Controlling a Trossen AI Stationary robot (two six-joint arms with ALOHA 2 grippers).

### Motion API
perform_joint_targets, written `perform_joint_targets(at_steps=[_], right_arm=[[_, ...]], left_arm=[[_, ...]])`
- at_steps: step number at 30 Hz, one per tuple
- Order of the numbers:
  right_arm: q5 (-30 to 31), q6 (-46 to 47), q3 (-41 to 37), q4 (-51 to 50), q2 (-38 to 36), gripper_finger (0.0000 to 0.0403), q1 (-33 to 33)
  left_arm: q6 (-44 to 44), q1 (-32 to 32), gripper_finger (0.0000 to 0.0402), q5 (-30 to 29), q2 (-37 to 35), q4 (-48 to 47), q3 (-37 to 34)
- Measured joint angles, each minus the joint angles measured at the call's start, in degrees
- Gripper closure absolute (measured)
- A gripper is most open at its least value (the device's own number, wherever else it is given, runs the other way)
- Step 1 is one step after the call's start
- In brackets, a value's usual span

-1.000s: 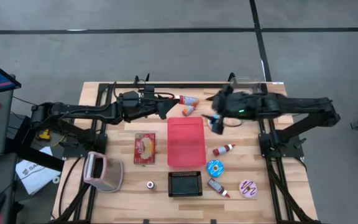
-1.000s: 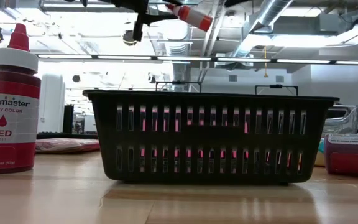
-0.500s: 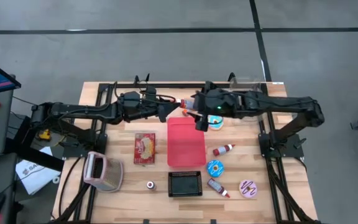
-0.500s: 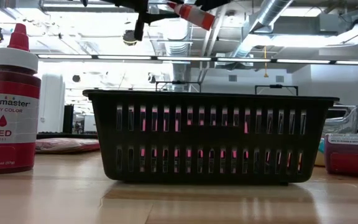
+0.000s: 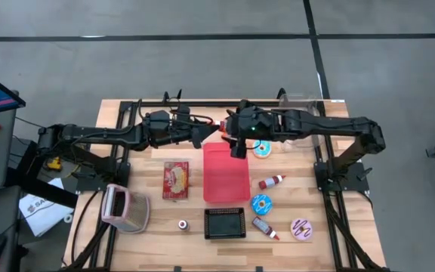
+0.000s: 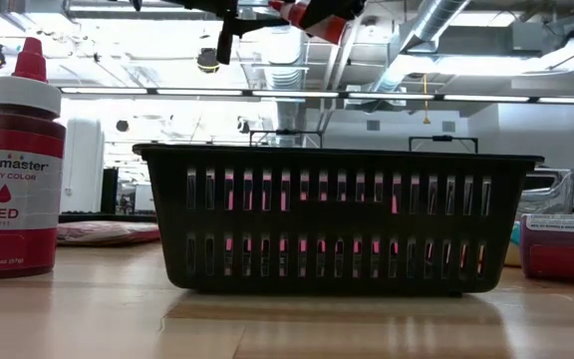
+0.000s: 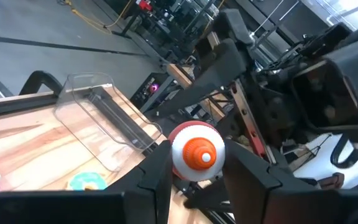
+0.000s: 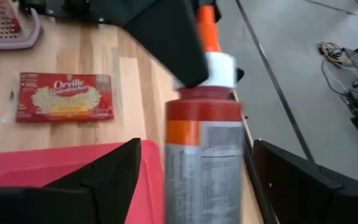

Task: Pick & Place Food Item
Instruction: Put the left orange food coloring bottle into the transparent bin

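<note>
A red-orange squeeze bottle point(image 8: 202, 140) with a white cap and an orange nozzle hangs level above the far end of the red tray point(image 5: 226, 177). My left gripper point(image 7: 196, 182) is shut on its cap end, and the nozzle point(image 7: 204, 151) points back toward that wrist. My right gripper point(image 8: 197, 183) is open. Its two fingers stand on either side of the bottle's body, with a gap on each side, touching nothing. In the high view the two grippers meet at the bottle point(image 5: 224, 127). The low view shows the bottle point(image 6: 315, 20) at the top edge. My left gripper pinches the bottle's cap end point(image 7: 180, 163) between its two fingers, which come level from the table's left side. One finger point(image 8: 166, 37) lies over the white cap. The bottle is lifted clear of the table and sticks out beyond the fingers toward my right gripper.
A black basket point(image 5: 225, 223) stands near the tray's near end, and a popcorn packet point(image 5: 177, 180) lies to the tray's left. To the tray's right lie doughnuts point(image 5: 261, 203) and small bottles point(image 5: 272, 181). A clear container point(image 5: 302, 102) stands at the far right and a pink rack point(image 5: 125, 208) at the near left.
My right gripper has come toward the table's left and slightly down to the held bottle, staying open, and its fingers now stand on either side of the bottle's body. My left gripper has stayed in place with the bottle.
</note>
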Motion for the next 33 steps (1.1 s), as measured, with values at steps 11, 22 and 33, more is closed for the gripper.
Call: perform_joint_targets(at_steps=[11, 22, 33], right_arm=[[0.1, 0.1, 0.0, -0.6, -0.4, 0.0179, -0.2], [-0.8, 0.2, 0.0, -0.5, -0.5, 0.0293, -0.2], [0.2, 4.3, -0.1, -10.7, -1.3, 0.0279, -1.4]], left_arm=[[-0.1, 0.0, 0.0293, 0.2, 0.0, 0.1, 0.0], [-0.3, 0.0, 0.0279, 0.7, 0.0, 0.6, -0.1], [9.2, 3.0, 0.0193, -0.2, -10.3, -5.7, -0.1]])
